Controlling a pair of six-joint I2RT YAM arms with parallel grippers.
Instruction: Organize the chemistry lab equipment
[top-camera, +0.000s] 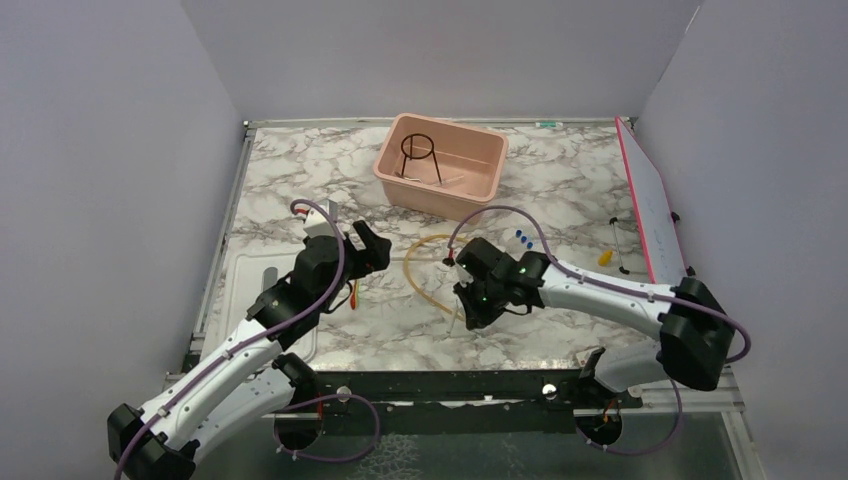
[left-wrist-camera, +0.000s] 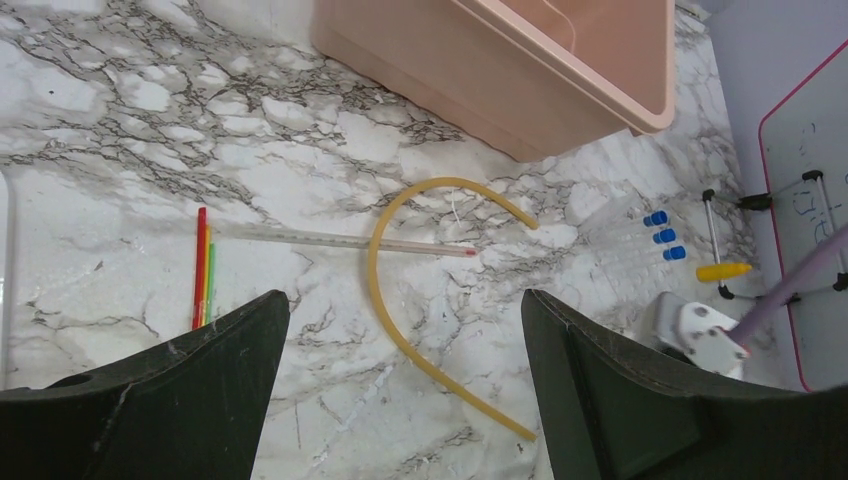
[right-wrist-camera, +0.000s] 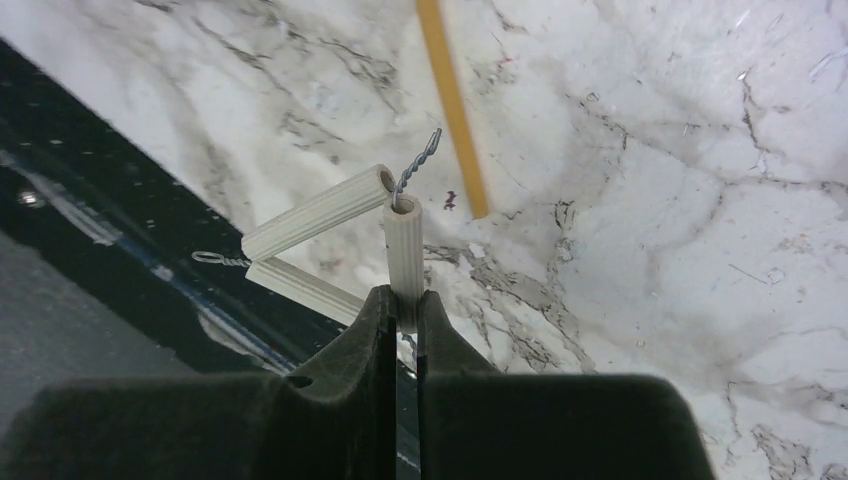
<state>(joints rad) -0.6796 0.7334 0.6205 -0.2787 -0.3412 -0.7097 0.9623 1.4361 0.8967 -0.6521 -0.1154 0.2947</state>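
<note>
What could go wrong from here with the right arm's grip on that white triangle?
The right fingers pinch only one leg of the white triangle. The other two legs hang on twisted wire, so it may swing or slip out. Its loose wire end sits close to the yellow tube and could snag it.

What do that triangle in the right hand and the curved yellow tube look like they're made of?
Pipe-clay triangle: off-white, matte, ribbed sleeves, likely ceramic, threaded on twisted grey metal wire. Curved tube: dull tan-yellow, bent in a smooth arc, probably rubber or latex.
</note>
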